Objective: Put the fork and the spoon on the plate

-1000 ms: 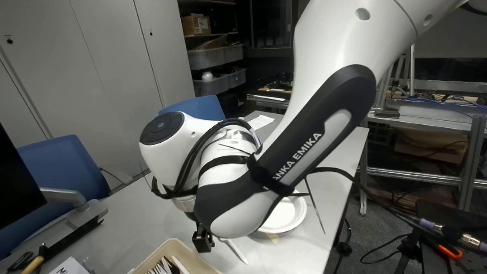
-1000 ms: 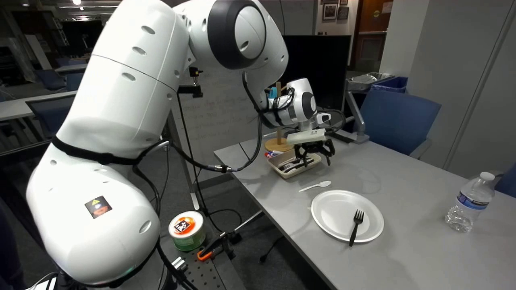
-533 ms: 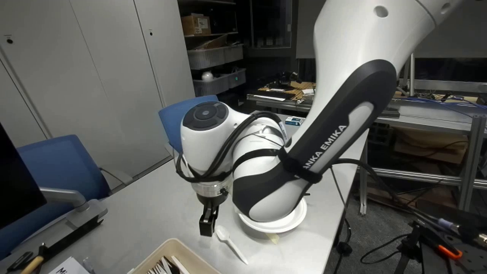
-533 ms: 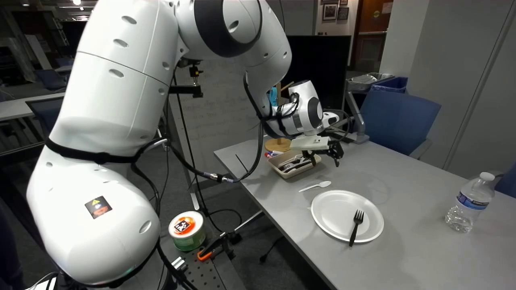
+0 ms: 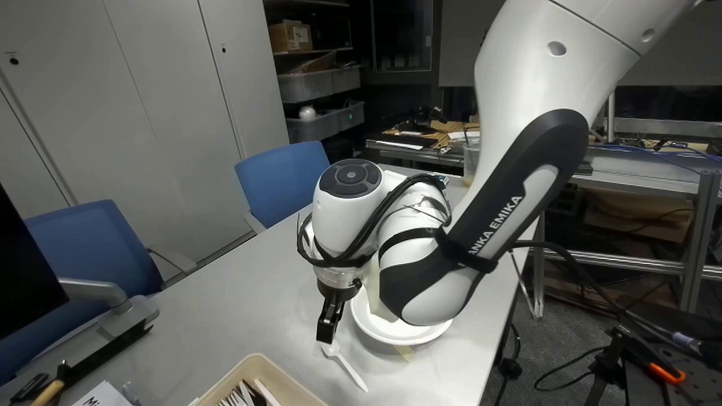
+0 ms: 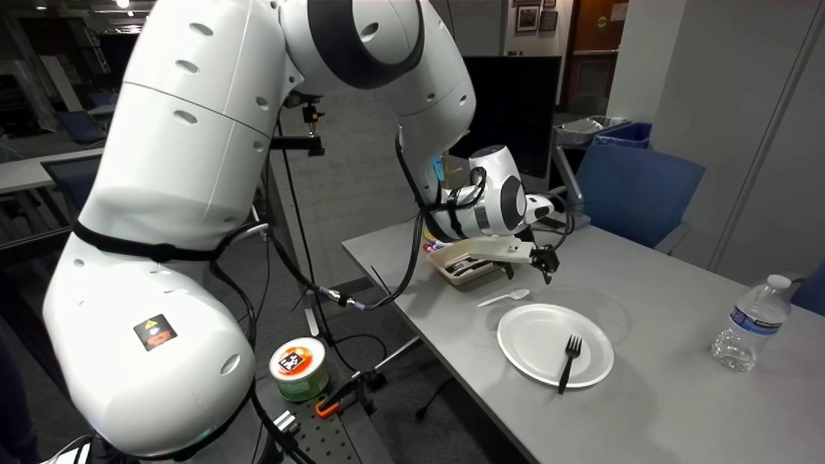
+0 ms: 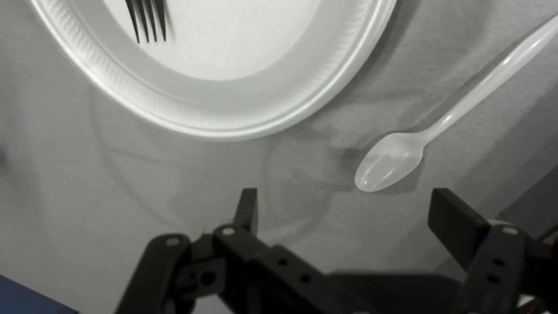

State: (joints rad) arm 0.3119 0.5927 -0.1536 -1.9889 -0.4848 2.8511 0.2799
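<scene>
Hand (image 7: 344, 197) spread wide above the worktop (image 6: 683, 406), one finger each side at the bottom of the wrist view. White plastic spoon (image 7: 449, 118) flat on the worktop: in that view the bowl sits at 1 to 2 o'clock from the hand, handle running off toward 2. White plate (image 7: 226, 56) is at 10 to 11 o'clock from the hand, apart from the spoon. In an exterior view, black plastic fork (image 6: 567, 365) rests on the plate, tines just past 12, handle end over the rim at 6. From the plate there: spoon near at 10 to 11, beige cutlery tray (image 6: 480, 274) beyond it same bearing, clear water bottle (image 6: 751, 325) well apart at 3.
</scene>
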